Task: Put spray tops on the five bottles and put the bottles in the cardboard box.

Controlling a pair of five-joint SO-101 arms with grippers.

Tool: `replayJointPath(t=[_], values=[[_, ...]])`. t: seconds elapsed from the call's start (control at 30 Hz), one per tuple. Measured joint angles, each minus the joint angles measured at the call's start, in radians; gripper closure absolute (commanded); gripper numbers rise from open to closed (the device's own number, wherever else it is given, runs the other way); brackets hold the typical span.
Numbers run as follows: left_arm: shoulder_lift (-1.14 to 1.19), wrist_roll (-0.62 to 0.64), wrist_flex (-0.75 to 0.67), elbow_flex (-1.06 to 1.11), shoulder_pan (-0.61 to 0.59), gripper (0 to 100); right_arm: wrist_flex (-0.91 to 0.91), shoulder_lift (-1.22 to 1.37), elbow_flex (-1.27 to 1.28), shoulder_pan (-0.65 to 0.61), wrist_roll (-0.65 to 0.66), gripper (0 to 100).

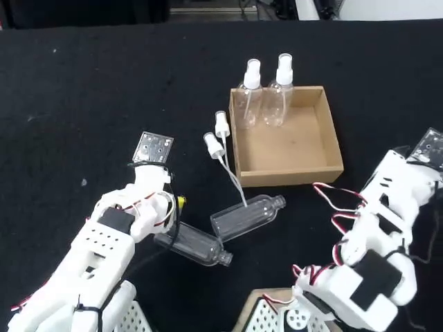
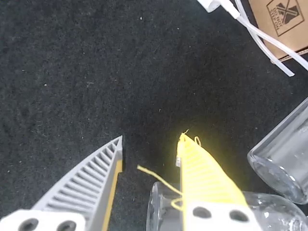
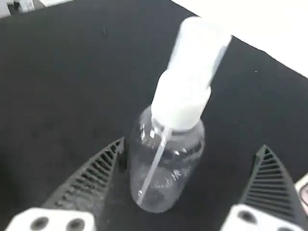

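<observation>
The one piece of print stands on the cardboard box (image 2: 294,36), on a brown outer face that shows in the left wrist view. It is a dark printed mark (image 2: 284,14): a square outline, sitting askew in that view. Its upper part holds a crossed, X-like figure, and a few short lines of tiny lettering run beneath. That lettering is too small to read. No other word, number, label or sign can be read anywhere in the pictures.
</observation>
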Motion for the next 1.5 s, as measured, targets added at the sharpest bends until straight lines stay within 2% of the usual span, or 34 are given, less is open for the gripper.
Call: replayJointPath(t=[0.23, 0.83, 1.33, 1.5], values=[[0.0, 0.0, 0.0, 0.0, 0.0, 82, -0.069, 0.028, -0.002, -0.006, -0.049, 63.5], [0.0, 0.0, 0.0, 0.0, 0.0, 82, -0.072, 0.037, -0.009, -0.006, -0.049, 63.5], [0.0, 0.0, 0.0, 0.0, 0.0, 82, -0.072, 0.173, -0.086, -0.006, -0.049, 63.5], [0.0, 0.0, 0.0, 0.0, 0.0, 82, -0.133, 0.173, -0.086, -0.006, -0.049, 63.5]])
